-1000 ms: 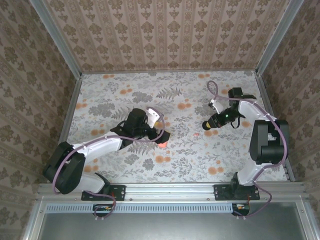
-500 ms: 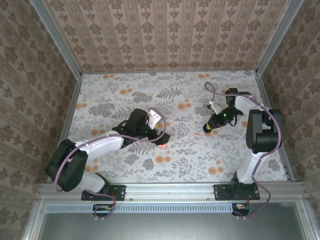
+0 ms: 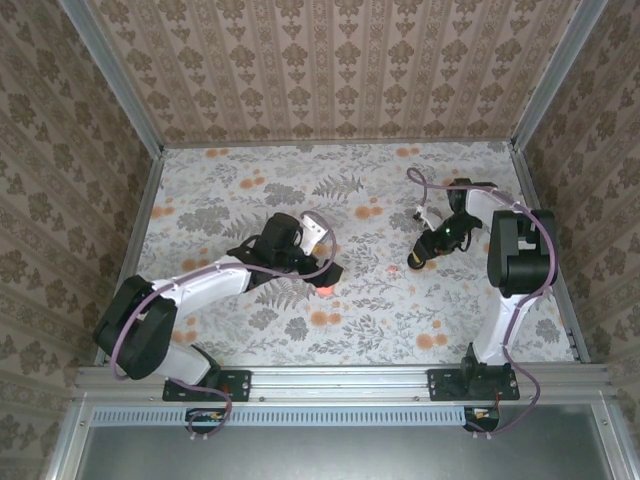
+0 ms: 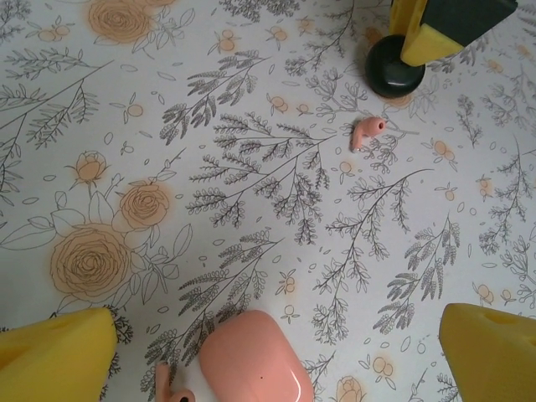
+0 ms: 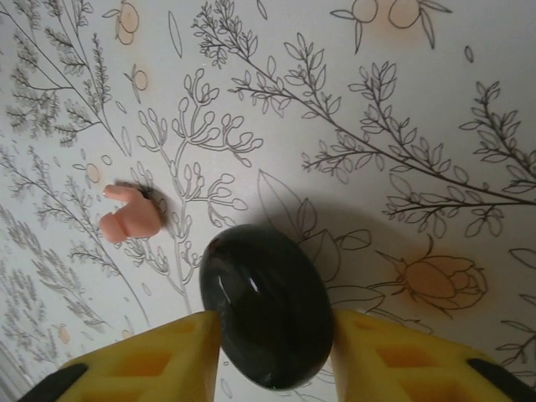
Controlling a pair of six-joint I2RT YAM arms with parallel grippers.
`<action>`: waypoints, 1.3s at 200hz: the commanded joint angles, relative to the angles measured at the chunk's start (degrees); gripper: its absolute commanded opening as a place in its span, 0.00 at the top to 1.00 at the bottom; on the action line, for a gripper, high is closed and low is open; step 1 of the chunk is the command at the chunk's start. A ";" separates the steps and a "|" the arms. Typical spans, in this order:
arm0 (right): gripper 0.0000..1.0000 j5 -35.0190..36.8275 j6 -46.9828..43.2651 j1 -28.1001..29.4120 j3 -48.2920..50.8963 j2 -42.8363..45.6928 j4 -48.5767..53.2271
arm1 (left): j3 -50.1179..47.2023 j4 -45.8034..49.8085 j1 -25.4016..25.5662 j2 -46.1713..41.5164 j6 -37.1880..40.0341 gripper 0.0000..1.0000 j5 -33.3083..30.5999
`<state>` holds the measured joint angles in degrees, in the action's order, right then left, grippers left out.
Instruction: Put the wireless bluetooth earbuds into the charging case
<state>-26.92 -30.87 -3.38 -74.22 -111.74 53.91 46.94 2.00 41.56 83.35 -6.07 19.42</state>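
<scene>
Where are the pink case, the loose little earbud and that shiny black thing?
pink case (image 4: 255, 364): left wrist view, middle of its smooth top.
loose earbud (image 4: 367, 132): left wrist view, on its rounded bud.
black round object (image 5: 268, 306): right wrist view, centre of its glossy face.

Glossy charging case (image 4: 255, 360) (smooth plastic); shiny disc (image 5: 268, 306)
</scene>
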 commanded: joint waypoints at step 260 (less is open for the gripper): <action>0.39 0.48 43.61 16.75 38.38 54.38 -43.38 | 43.47 68.79 11.41 25.43 -27.82 0.35 -17.00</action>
<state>-28.64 8.58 12.51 -38.59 -60.88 13.26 86.74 63.48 52.49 104.81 -34.94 5.19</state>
